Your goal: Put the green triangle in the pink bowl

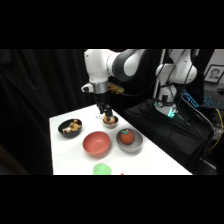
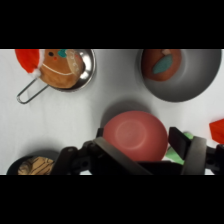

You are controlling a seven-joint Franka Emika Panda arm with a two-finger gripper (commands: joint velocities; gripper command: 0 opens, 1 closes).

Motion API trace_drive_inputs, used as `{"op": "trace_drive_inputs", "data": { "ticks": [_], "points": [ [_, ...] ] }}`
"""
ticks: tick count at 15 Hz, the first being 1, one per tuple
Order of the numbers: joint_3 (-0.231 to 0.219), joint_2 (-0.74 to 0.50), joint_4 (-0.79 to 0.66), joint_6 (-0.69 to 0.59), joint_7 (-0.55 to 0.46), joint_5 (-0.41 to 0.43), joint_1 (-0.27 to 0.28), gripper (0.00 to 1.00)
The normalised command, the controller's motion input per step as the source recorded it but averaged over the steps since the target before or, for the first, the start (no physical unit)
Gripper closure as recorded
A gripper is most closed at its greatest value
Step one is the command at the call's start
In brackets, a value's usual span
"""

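The green triangle [image 1: 102,169] lies flat on the white table near its front edge, just in front of the pink bowl [image 1: 96,143]. In the wrist view only a sliver of the green triangle [image 2: 174,155] shows behind one finger, beside the pink bowl [image 2: 135,135], whose smooth inside holds nothing. My gripper [image 1: 105,112] hangs over the middle of the table, high and roughly above the pink bowl, behind the triangle. In the wrist view the gripper [image 2: 149,159] is open, its fingers [image 2: 188,146] wide apart with nothing between them.
A grey bowl [image 1: 129,139] with a red item stands right of the pink bowl. A black bowl [image 1: 70,128] with tan food stands to its left. The metal pan [image 2: 65,68] holds a gingerbread figure. A small red piece [image 2: 218,130] lies near the triangle.
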Motion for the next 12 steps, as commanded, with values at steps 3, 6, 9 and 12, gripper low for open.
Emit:
{"op": "trace_drive_inputs", "data": {
  "ticks": [3, 6, 9, 12],
  "points": [
    [0.045, 0.02, 0.02, 0.02, 0.01, 0.031, -0.009, 0.0],
    [0.098, 0.0, 0.06, 0.09, 0.07, 0.069, 0.061, 0.0],
    [0.118, 0.07, 0.17, 0.15, 0.17, 0.058, 0.134, 0.0],
    [0.101, 0.27, 0.34, 0.22, 0.26, -0.015, 0.168, 0.0]
  ]
}}
